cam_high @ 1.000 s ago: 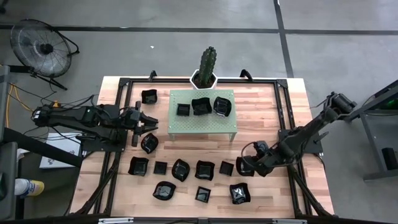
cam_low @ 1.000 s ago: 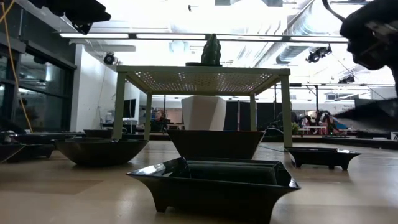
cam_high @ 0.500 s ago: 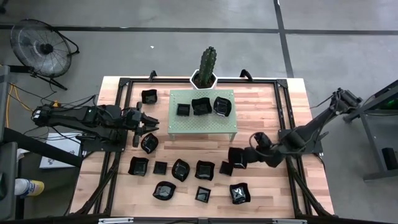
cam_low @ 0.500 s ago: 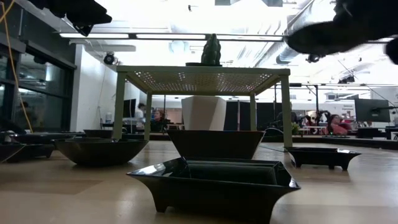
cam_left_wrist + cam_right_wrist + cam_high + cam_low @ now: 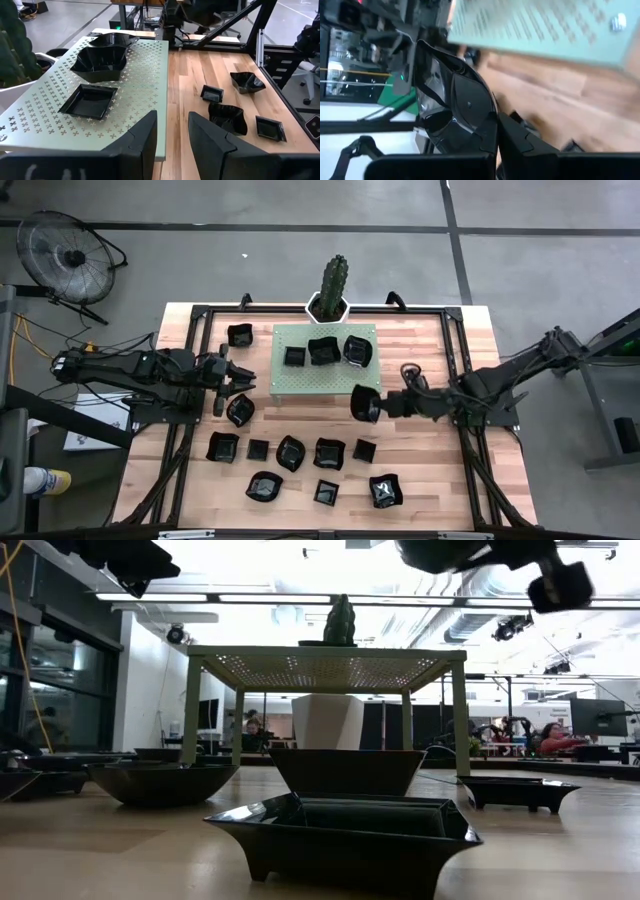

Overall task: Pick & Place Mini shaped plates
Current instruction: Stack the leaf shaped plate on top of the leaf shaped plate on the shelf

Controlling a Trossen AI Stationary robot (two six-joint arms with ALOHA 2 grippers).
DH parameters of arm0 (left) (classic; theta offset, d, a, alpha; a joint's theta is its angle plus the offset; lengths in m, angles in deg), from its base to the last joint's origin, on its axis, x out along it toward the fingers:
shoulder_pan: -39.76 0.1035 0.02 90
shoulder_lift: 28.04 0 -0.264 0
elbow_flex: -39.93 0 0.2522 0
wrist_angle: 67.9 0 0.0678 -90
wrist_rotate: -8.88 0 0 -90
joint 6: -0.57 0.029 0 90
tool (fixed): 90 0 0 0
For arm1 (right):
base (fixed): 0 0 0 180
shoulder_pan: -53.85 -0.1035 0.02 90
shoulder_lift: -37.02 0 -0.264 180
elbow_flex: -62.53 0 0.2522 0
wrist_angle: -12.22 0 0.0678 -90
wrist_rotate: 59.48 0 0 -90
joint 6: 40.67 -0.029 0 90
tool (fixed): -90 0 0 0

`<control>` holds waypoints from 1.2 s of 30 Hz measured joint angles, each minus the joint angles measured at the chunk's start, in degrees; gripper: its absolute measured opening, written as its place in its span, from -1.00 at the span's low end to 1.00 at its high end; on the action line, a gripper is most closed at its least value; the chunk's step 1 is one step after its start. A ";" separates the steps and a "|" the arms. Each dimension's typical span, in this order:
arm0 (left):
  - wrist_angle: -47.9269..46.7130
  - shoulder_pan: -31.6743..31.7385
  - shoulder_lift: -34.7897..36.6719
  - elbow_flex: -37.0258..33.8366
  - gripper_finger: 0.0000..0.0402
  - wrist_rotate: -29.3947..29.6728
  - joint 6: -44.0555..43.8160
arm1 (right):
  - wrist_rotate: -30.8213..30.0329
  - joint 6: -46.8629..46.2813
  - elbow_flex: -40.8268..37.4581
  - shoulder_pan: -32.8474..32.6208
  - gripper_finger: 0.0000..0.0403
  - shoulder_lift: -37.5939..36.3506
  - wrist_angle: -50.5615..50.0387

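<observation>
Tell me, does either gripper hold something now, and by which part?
The right gripper holds a black plate by its rim, beside the green stand. The left gripper holds nothing.

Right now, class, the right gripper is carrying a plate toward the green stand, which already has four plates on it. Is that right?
Not quite. The high view shows three plates on the stand, not four. The rest holds: the right gripper holds a plate just off the stand's corner.

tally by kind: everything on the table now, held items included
Black mini plates: 14 (3 on the stand, 10 on the table, 1 in the right pincer)
Pale green stand: 1
Potted cactus: 1
Total: 16
</observation>
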 joint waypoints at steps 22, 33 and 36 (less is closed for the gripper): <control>-0.01 -0.01 1.76 -0.02 -0.46 -2.41 3.49 | 7.82 14.21 12.22 22.62 -1.00 0.15 -7.09; -0.02 0.01 5.30 -0.02 -0.46 -3.43 3.91 | 16.20 21.93 22.72 31.49 -1.00 7.44 -14.79; -0.02 0.01 6.04 -0.02 -0.46 -3.84 4.01 | 19.75 24.70 27.97 34.23 -1.00 11.98 -21.87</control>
